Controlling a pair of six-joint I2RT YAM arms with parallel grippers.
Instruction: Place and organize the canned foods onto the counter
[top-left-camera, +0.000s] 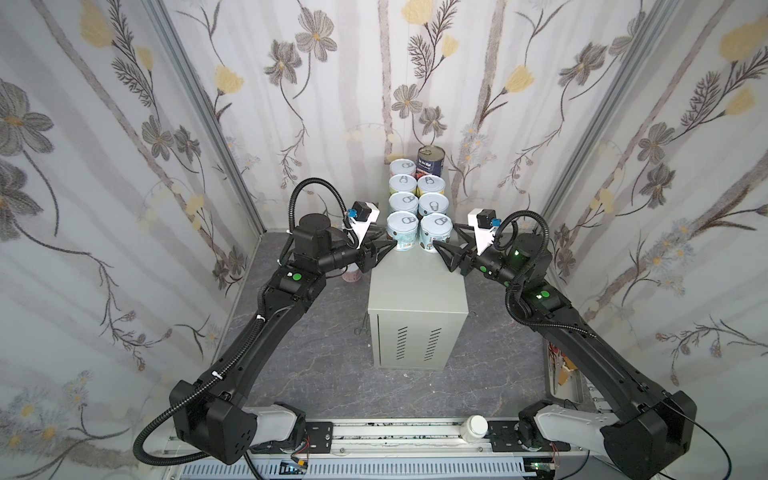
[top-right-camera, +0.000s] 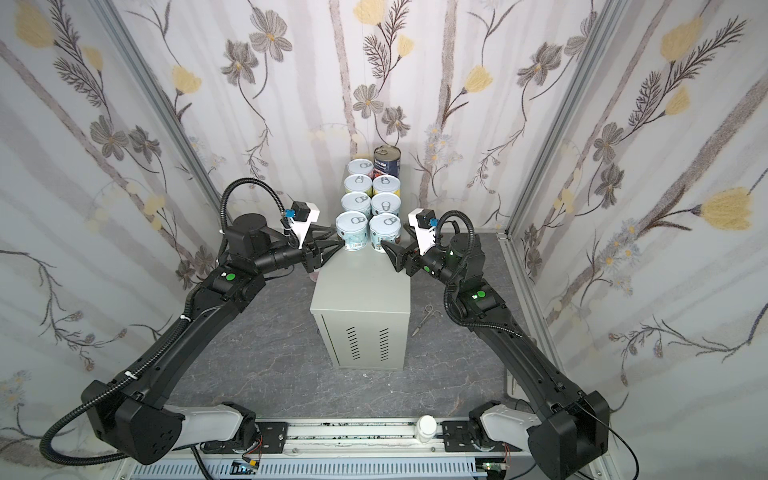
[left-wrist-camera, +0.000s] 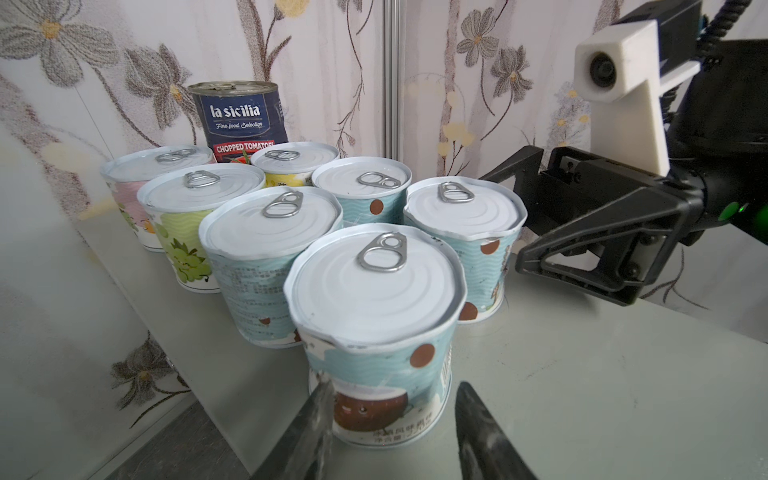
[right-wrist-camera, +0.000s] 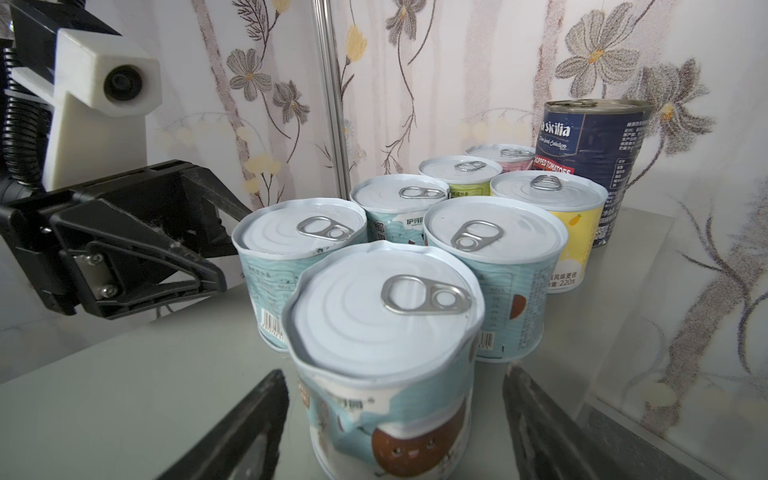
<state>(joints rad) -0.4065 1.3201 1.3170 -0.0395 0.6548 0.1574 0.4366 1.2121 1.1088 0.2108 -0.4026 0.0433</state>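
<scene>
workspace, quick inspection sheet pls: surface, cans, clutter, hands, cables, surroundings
surface: counter top is flat, its near part bare; cans fill the far part.
job's things: seven short cans in two rows plus the tomato can, all upright on the counter; a pinkish can-like thing stands on the floor, mostly hidden.
clutter: white bottle on the base rail; scissors on the floor.
hands: left hand shut on the front left can; right hand open, fingers either side of the front right can, gaps showing.
cables: black conduit loops over each wrist, clear of the cans.
surroundings: floral walls on three sides, dark marbled floor.
</scene>
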